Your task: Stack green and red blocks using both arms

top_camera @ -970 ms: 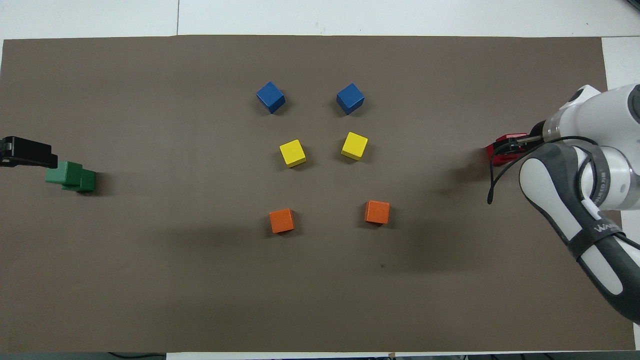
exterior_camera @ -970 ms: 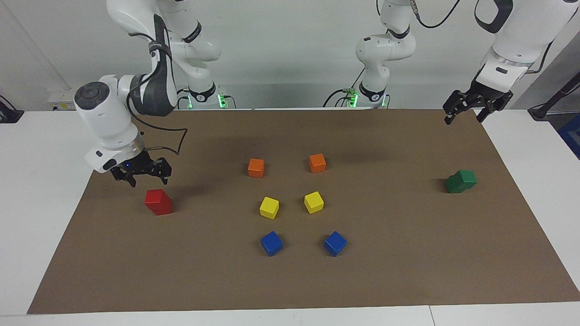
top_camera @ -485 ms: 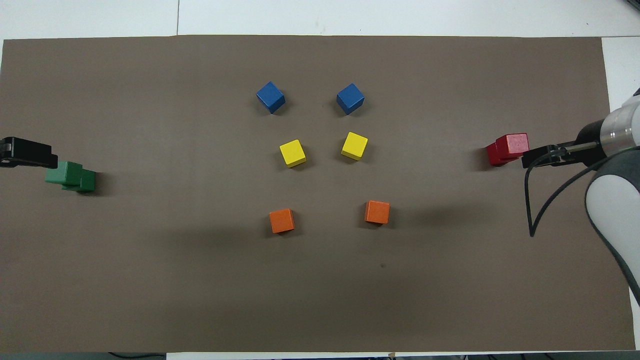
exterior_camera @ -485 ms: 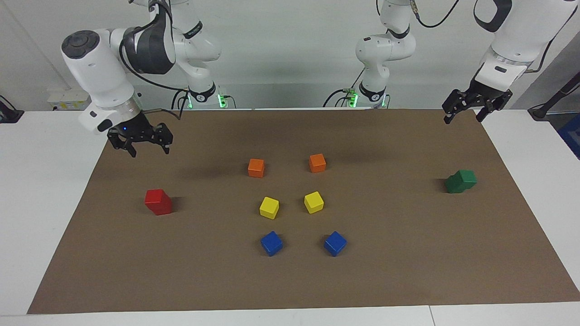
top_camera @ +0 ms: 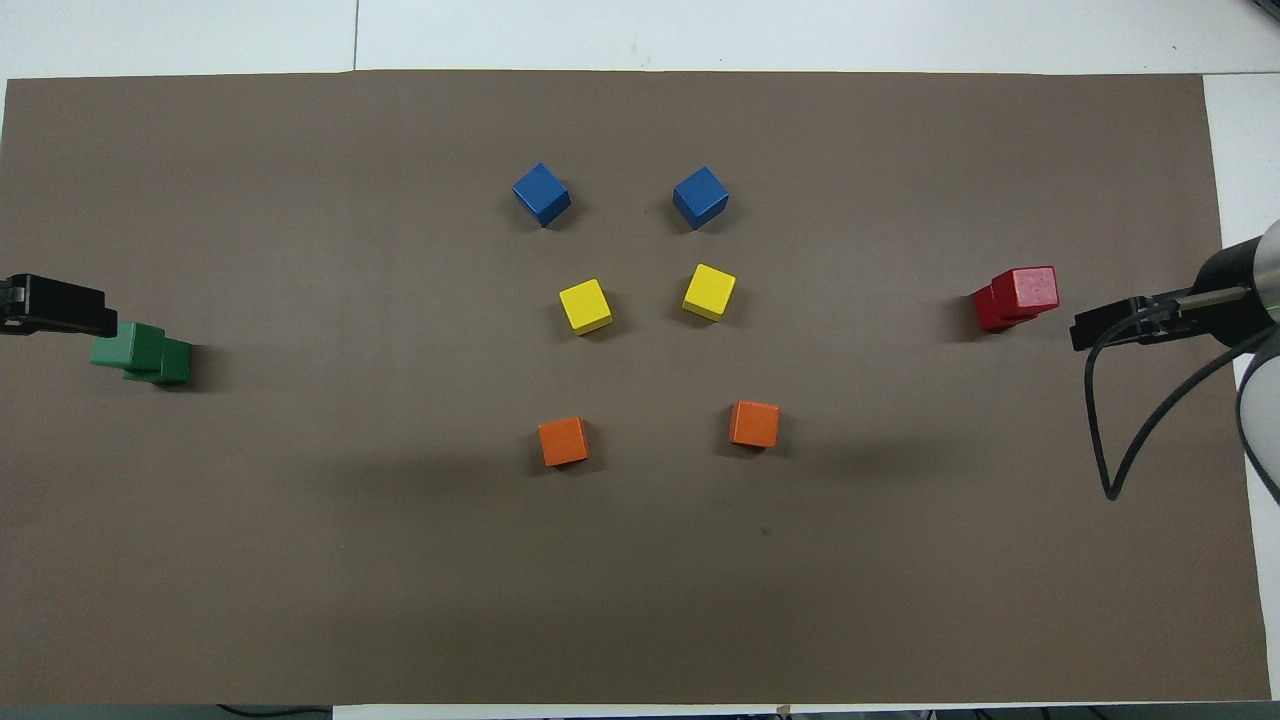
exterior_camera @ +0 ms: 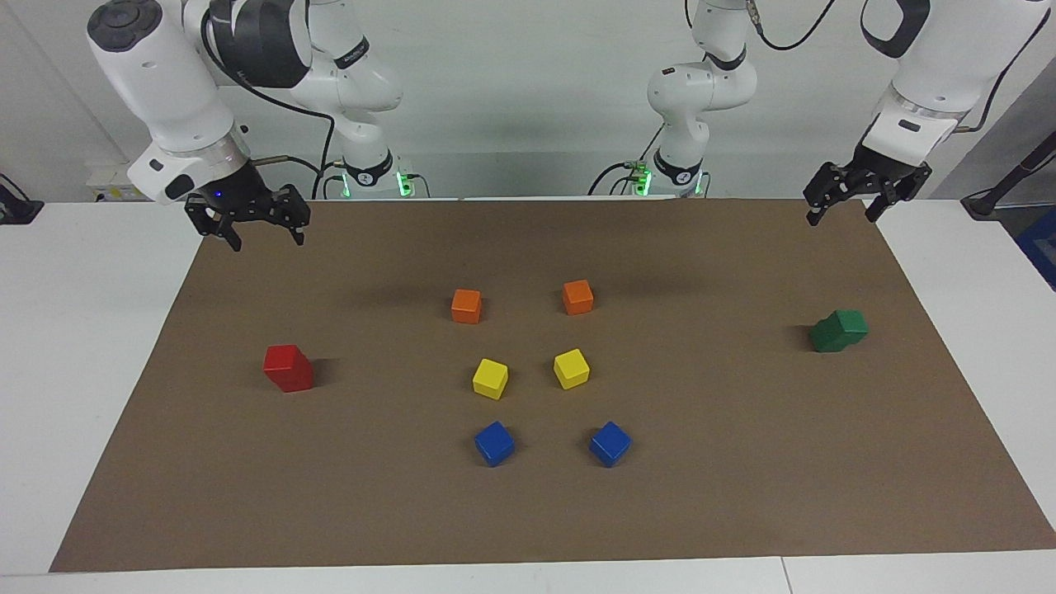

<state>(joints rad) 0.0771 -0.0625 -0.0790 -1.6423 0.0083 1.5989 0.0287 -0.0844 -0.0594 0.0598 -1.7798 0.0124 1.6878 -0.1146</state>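
Note:
Two red blocks stand one on the other at the right arm's end of the mat; the stack also shows in the overhead view. Two green blocks are stacked at the left arm's end, the upper one sitting askew on the lower; this stack also shows in the overhead view. My right gripper is open and empty, raised over the right arm's end of the mat, apart from the red stack. My left gripper is open and empty, raised over the left arm's end of the mat, apart from the green stack.
In the middle of the brown mat lie two orange cubes nearest the robots, two yellow cubes in between and two blue cubes farthest. White table surrounds the mat.
My right gripper has risen from just above the red stack and drawn back toward the robots. The left gripper has barely moved. No block has moved.

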